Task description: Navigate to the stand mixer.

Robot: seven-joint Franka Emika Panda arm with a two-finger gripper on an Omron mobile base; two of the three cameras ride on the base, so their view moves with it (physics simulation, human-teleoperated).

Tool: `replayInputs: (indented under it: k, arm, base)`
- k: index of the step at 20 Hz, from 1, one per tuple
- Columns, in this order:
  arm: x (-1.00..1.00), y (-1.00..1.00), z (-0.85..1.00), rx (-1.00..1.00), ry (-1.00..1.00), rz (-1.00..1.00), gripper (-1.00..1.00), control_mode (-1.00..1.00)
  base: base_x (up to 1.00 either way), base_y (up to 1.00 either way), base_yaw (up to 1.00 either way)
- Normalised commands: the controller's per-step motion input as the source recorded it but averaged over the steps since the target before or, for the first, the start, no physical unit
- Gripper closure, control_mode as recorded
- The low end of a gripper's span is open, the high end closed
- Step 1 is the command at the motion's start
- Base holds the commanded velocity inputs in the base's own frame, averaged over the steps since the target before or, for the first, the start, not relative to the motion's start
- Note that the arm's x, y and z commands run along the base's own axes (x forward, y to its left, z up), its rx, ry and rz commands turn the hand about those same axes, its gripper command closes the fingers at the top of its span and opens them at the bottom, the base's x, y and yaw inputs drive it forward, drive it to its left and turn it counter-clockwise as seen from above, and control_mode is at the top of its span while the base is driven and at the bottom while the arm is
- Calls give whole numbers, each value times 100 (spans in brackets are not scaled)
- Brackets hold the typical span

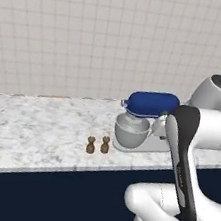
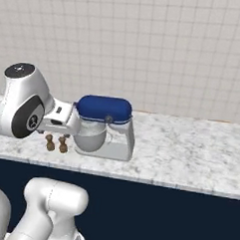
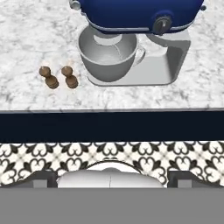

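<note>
mixer: stand mixer with glossy dark-blue rounded head, silver-grey metal bowl and pale grey-white base (image 1: 143, 125) stood upright on the counter, about mid-depth, nearer the wall than the two shakers.
counter: white-grey marbled stone counter (image 1: 34, 126) over a dark navy cabinet front (image 1: 67, 202), pale tiled wall (image 1: 94, 34) behind.
shakers: two small brown wooden shakers (image 1: 98, 145) stood side by side, close together, near the bowl on the side away from the mixer's column, apart from it, slightly closer to the counter edge.
left base view: white arm link with dark stripe crossed in front of the mixer's column end; bowl and head stayed visible, rear of the base partly hidden.
right base view: mixer (image 2: 102, 128) seen from its other side, with a round knob on the head; arm's wrist overlapped the head's front tip and bowl edge; shakers (image 2: 56, 144) partly under the arm.
hand view: looked down on mixer (image 3: 131, 43) from the cabinet side; bowl interior, bowl handle, side knob visible; head cut off at top edge. Shakers (image 3: 58, 77) left of the bowl. Patterned black-and-white tile floor (image 3: 144, 153) showed below the cabinet front, seen in neither base view.
jaws: two dark fingertips (image 3: 181, 178) sat at the bottom corners of the hand view, spread wide, nothing between them; gripper (image 3: 112, 180) well short of the counter, touching nothing.
</note>
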Motion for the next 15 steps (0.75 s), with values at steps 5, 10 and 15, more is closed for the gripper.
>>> replayInputs:
  k: [5,10,15]
  arm:
    - [0,0,0,0,0,0,-100,100]
    - [0,0,0,0,0,0,-100,100]
    - [0,0,0,0,0,0,-100,100]
  base:
    - [100,0,0]
    - [100,-14,11]
    - [100,-38,22]
